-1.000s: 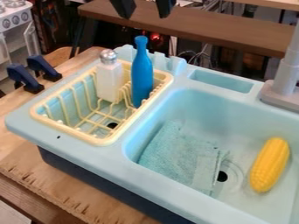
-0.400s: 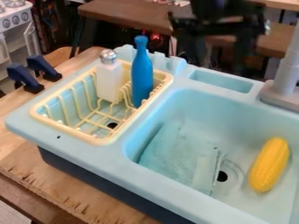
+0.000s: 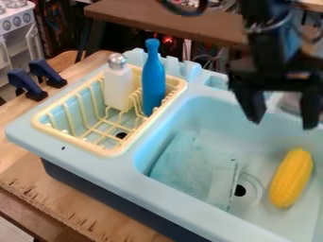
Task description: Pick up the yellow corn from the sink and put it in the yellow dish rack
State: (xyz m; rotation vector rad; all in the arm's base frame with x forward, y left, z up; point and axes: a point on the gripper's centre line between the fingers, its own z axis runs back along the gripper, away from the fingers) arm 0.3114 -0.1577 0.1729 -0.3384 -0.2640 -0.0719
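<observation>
open gripper (image 3: 283, 122) hangs above the yellow corn (image 3: 291, 178) in the sink

the black gripper is at the right of the camera view, over the far side of the light blue sink (image 3: 211, 113). its two fingers point down and are open, spread well apart. the corn is the thing nearest to them; it lies in the basin, toward the right, with its far end slanting to the right. the gripper and the corn are apart.

to the left of the corn is the dark drain hole (image 3: 240, 190), and a pale blue-green cloth (image 3: 189, 165) lies spread over the basin floor just beside it. left of the basin, a pale yellow dish rack (image 3: 63, 138) sits in the sink's other compartment. a blue bottle (image 3: 153, 82) and a white shaker (image 3: 118, 87) with a silvery top both stand upright in it, near each other. two dark blue clamps (image 3: 25, 84) are at the left, beside the sink, on the wooden table (image 3: 38, 189). a brown bench (image 3: 157, 21) is behind the sink.
</observation>
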